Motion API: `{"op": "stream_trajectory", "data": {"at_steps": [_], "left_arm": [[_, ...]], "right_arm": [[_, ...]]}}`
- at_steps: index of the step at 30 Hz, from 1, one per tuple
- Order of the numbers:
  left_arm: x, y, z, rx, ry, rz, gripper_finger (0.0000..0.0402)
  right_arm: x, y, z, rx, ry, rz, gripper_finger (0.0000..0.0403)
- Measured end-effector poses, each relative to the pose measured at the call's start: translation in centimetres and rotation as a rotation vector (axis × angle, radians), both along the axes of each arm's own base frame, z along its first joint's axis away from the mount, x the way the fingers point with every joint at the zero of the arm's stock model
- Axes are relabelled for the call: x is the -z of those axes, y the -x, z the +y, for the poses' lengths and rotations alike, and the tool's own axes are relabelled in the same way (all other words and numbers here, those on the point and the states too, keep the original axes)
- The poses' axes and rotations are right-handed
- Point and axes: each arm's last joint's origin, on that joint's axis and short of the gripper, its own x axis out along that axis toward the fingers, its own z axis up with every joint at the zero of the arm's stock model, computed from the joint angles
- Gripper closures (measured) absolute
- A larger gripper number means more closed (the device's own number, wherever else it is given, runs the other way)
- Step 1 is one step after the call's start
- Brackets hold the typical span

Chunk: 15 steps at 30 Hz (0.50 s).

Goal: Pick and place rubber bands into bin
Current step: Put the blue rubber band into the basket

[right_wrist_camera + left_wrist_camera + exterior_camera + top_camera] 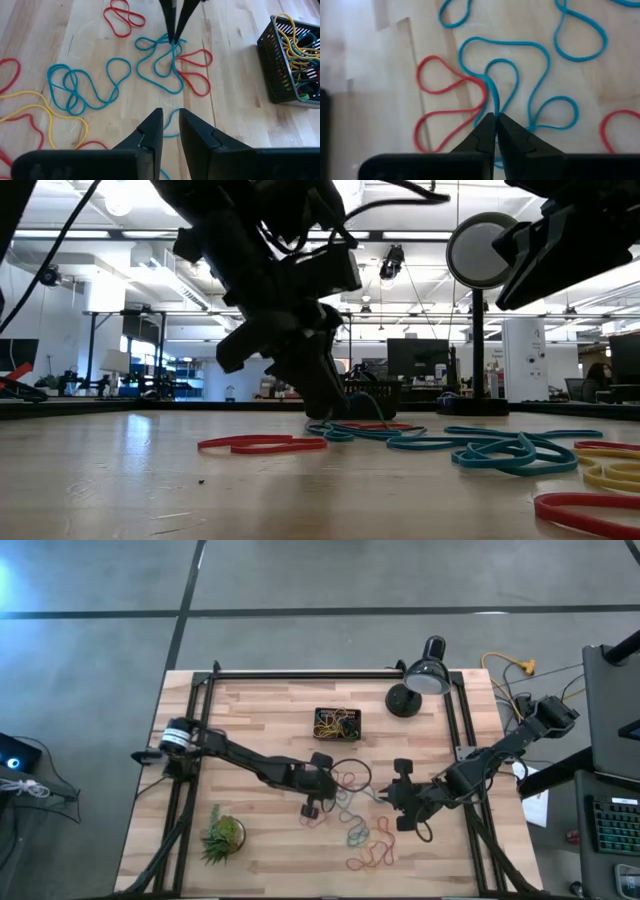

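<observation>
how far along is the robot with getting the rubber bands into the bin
Partly done. The bin already holds a tangle of yellow and other bands. In hand: the left gripper has closed on a blue rubber band on the table. The right gripper hovers nearby, empty. Left: many red, blue and yellow bands on the wood.

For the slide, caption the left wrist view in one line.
Left end effector shut on a blue rubber band beside a red rubber band on the wooden table.
</observation>
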Motion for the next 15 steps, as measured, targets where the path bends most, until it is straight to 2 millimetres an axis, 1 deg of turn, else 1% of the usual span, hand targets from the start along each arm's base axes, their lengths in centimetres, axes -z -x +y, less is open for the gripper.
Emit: {"op": "stream_trajectory", "data": {"at_steps": [2, 6, 11, 15], "left_arm": [[-0.5, 0.1, 0.1, -0.016, -0.018, -0.016, 0.0401], [-2.0, 0.3, 0.1, -0.061, -0.055, -0.069, 0.0401], [-4.6, 1.0, -0.4, -0.117, -0.123, -0.155, 0.0401], [-6.4, 1.7, -0.8, -0.117, -0.129, -0.207, 0.0401]], "right_arm": [[0.0, 0.0, 0.0, 0.0, 0.0, 0.001, 0.0346], [0.1, 0.0, 0.0, -0.002, 0.004, 0.004, 0.0346], [0.1, 0.0, 0.0, -0.002, 0.005, 0.005, 0.0346], [0.1, 0.1, 0.0, -0.002, 0.007, 0.008, 0.0346]]}}
